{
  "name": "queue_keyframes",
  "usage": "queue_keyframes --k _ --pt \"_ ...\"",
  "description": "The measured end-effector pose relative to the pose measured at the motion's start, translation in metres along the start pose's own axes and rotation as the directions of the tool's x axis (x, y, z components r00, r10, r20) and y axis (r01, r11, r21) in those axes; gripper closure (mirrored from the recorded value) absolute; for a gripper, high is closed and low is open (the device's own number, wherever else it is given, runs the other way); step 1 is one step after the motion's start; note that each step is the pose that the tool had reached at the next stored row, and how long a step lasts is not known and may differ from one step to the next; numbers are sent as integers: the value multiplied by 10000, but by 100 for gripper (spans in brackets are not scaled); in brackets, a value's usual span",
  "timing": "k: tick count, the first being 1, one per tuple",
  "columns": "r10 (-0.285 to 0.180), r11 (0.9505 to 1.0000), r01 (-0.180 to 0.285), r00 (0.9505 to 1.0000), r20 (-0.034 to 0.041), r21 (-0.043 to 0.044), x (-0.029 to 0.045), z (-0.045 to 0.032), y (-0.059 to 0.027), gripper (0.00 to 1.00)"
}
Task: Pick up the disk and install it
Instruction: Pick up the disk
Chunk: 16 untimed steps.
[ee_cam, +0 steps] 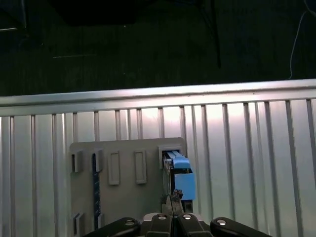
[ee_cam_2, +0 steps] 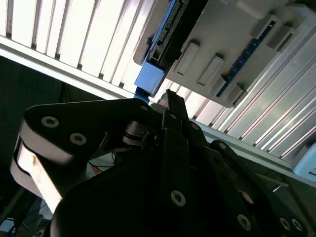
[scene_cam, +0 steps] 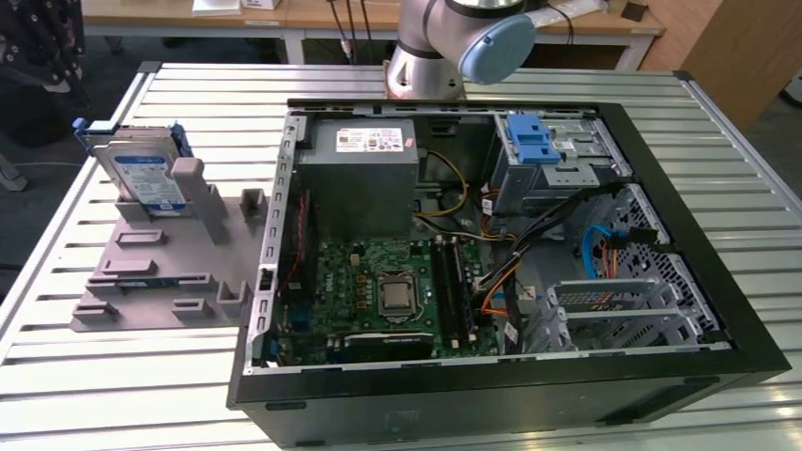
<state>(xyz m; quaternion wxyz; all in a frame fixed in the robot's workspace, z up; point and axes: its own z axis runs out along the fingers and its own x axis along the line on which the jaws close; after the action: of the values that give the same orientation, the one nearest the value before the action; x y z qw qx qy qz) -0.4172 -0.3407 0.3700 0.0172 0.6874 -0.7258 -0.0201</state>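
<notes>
The disk (scene_cam: 141, 175) stands on edge in a slot of the grey holder (scene_cam: 163, 272), on the table at the exterior view's left of the computer case. Its blue side rail (ee_cam: 180, 177) shows in both wrist views, with a blue end (ee_cam_2: 150, 79) in the second wrist view. My gripper (ee_cam: 172, 201) hangs high above the holder (ee_cam: 123, 197), its fingertips pressed together with nothing between them. In the first wrist view they line up close to the disk's end. In the second wrist view the black linkage of the gripper (ee_cam_2: 170, 101) points toward the disk.
The open computer case (scene_cam: 701, 310) lies on the slatted metal table (scene_cam: 188, 85). Inside it are a grey power-supply box (scene_cam: 363, 178), the motherboard (scene_cam: 376, 291) and a drive cage with a blue latch (scene_cam: 542, 146). The arm's base (scene_cam: 426, 66) stands behind the case. A dark floor lies past the table edge (ee_cam: 158, 94).
</notes>
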Motion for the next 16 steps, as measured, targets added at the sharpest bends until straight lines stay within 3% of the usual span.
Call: queue_keyframes --k 4,8,13,16 --pt "-670 9978 670 9977 -36 -2 0 3 0 89" --pt "-1224 9925 1224 9925 -64 4 0 6 0 89" --pt "-1263 9917 1263 9920 -9 245 -2 24 9 89" --pt "-1263 9917 1262 9920 -4 262 -6 29 8 89"
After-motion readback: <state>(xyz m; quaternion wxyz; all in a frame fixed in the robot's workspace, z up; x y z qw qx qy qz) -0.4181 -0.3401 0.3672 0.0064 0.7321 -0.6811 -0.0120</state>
